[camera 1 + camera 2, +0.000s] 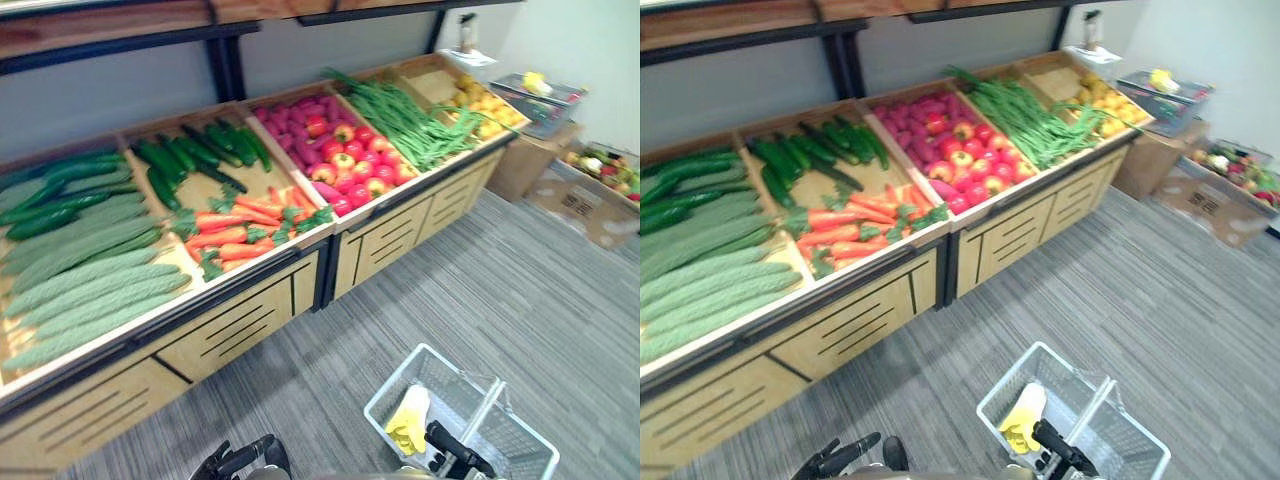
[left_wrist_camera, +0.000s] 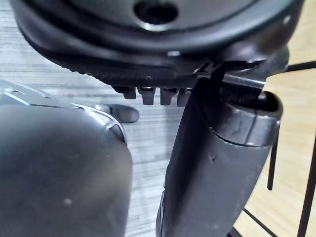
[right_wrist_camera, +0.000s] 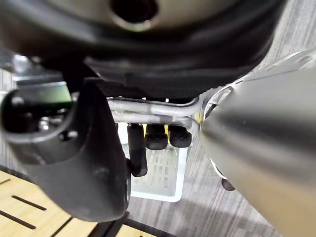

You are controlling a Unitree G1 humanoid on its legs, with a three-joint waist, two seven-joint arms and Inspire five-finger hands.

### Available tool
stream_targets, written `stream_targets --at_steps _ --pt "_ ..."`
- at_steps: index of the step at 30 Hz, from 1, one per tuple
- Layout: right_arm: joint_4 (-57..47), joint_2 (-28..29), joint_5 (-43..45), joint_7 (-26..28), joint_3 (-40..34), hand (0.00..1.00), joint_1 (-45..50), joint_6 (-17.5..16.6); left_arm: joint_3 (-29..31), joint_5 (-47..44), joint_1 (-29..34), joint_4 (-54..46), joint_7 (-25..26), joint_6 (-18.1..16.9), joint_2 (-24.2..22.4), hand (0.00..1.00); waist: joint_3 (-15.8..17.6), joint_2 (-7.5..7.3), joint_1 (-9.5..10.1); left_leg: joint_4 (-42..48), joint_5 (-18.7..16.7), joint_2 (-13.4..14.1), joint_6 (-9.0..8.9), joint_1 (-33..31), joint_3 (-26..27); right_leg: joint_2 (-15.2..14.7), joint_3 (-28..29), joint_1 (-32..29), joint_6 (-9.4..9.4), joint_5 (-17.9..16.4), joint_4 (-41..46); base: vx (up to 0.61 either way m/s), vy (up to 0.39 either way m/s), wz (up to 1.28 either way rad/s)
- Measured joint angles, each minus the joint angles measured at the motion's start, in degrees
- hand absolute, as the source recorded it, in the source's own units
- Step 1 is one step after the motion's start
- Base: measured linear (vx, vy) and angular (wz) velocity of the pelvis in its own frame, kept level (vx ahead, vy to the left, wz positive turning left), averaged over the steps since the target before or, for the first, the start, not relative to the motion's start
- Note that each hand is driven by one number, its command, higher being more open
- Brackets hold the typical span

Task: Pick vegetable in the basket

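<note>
Dark right robot hand (image 1: 455,452) curls round the white basket (image 1: 395,378)'s handle (image 3: 148,111).

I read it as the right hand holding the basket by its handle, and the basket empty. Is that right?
Not empty: the left eye view shows a yellow item lying in the basket. The rest holds: the right hand is curled round the handle.

The plastic basket (image 1: 455,392) is white, the vegetable (image 1: 408,422) inside yellow; carrots (image 1: 235,235) are orange, cucumbers (image 1: 85,285) green, the carpet (image 1: 520,290) grey-striped.
</note>
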Motion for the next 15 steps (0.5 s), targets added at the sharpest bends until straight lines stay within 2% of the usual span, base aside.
stream_targets --at_steps 1,2,3,4,5,6,7,9,10,11,12,13,14,15 --pt "0.75 1.85 -0.09 0.58 0.38 0.0 -0.63 0.69 1.08 -0.04 -0.03 -0.75 -0.18 0.24 2.32 1.0 0.21 -5.04 0.18 4.33 -1.29 -2.96 0.23 -2.36 0.97 -2.3 1.54 0.35 3.9 1.37 -8.98 -0.03 -0.121 0.92" --pt "0.69 2.18 -0.04 0.49 0.08 0.0 -0.61 0.57 2.11 -0.02 -0.17 -0.98 -0.18 0.36 2.6 1.0 0.77 -5.79 0.08 11.73 -3.18 -2.33 1.9 -4.23 2.29 -3.18 0.12 0.69 3.59 1.6 -8.15 0.03 -0.139 0.92" --pt "0.64 1.85 -0.07 0.46 0.37 0.0 -0.48 0.65 2.71 -0.05 -0.01 -1.09 -0.09 0.29 2.36 1.0 1.06 -5.62 0.15 16.68 -6.54 -1.37 1.83 -4.53 2.78 -3.27 -0.43 1.55 3.87 1.72 -7.59 0.18 -0.082 0.7" --pt "0.75 0.99 -0.06 0.35 0.66 0.0 -0.22 0.94 3.34 -0.07 0.96 -1.11 0.07 0.11 1.96 1.0 2.03 -4.71 0.39 17.36 -10.56 -0.71 0.21 -2.96 1.91 -1.98 0.09 4.17 4.27 1.94 -7.28 0.17 -0.054 0.59" --pt "1.05 1.01 0.0 0.37 0.81 0.0 -0.01 1.12 4.16 -0.09 1.58 -1.38 0.08 0.11 2.0 1.0 2.16 -4.89 0.79 16.16 -10.83 -1.58 -0.13 -2.15 0.69 -1.63 2.18 4.72 3.8 3.39 -6.57 0.2 -0.044 0.79" --pt "1.49 1.22 0.05 0.37 0.94 0.0 -0.3 1.2 4.42 -0.09 1.52 -1.58 0.27 0.05 1.63 1.0 1.64 -5.47 0.87 14.41 -10.44 -1.79 -0.59 -1.27 -1.33 -0.84 3.46 5.37 2.85 5.36 -5.42 0.18 -0.043 0.75" --pt "1.49 1.12 0.01 0.34 1.42 0.0 -0.41 1.19 4.47 -0.09 1.52 -1.7 0.24 -0.01 1.56 1.0 1.47 -4.04 1.13 13.51 -9.9 -0.86 -1.36 -1.17 -2.59 0.61 4.19 5.16 2.31 7.19 -4.56 0.18 -0.035 0.71" --pt "1.72 0.4 -0.44 0.44 3.77 0.0 -0.53 1.3 4.47 -0.07 2.1 -1.82 0.16 0.0 0.68 1.0 0.75 -3.33 2.27 9.99 -7.63 0.52 -2.15 1.21 -4.65 2.76 4.25 5.09 1.68 9.43 -1.94 0.24 -0.008 0.52" --pt "1.74 0.32 -0.64 0.48 3.82 0.0 -0.72 1.31 4.47 -0.06 2.35 -1.83 0.18 0.05 0.48 1.0 0.7 -3.02 2.31 8.92 -7.11 0.9 -2.36 1.89 -5.43 3.15 4.22 4.4 1.58 9.5 0.31 0.22 -0.031 0.52" --pt "1.83 0.28 -1.48 0.57 3.94 0.0 -1.14 1.62 4.41 -0.02 2.9 -1.85 0.22 0.2 0.0 1.0 0.65 -2.19 2.13 7.79 -6.44 1.66 -2.98 2.6 -6.55 3.91 4.25 4.01 1.44 6.85 -0.15 0.13 -0.068 0.52" --pt "1.87 0.23 -2.27 0.99 5.22 0.0 -1.71 2.4 4.42 -0.02 3.21 -1.85 0.23 0.25 0.09 1.0 0.32 -2.47 2.13 7.24 -6.11 2.11 -3.52 2.98 -7.62 4.64 4.24 4.32 1.31 4.46 -4.69 0.12 -0.082 0.56" --pt "1.86 0.33 -2.26 1.39 5.57 0.0 -1.82 2.59 4.4 -0.02 3.19 -1.85 0.21 0.3 0.19 1.0 0.24 -2.6 2.13 7.01 -5.92 2.12 -3.83 2.98 -8.22 4.72 4.22 4.26 1.28 4.52 -7.12 0.16 -0.265 0.65" --pt "1.85 0.4 -2.23 1.69 6.03 0.0 -2.1 3.05 4.37 0.02 2.94 -2.13 0.1 0.36 0.08 1.0 -0.22 -3.36 2.06 6.29 -5.34 1.16 -4.81 2.86 -9.14 4.48 4.3 3.94 0.56 9.01 -13.58 0.09 -0.225 0.59" --pt "1.97 0.24 -2.22 1.63 5.95 0.0 -2.16 3.16 4.37 0.05 2.75 -1.98 0.06 0.36 -0.2 1.0 -0.47 -3.36 1.89 5.97 -5.33 0.88 -5.3 2.86 -9.57 4.17 3.77 4.12 0.25 8.61 -13.78 0.15 -0.33 0.54"
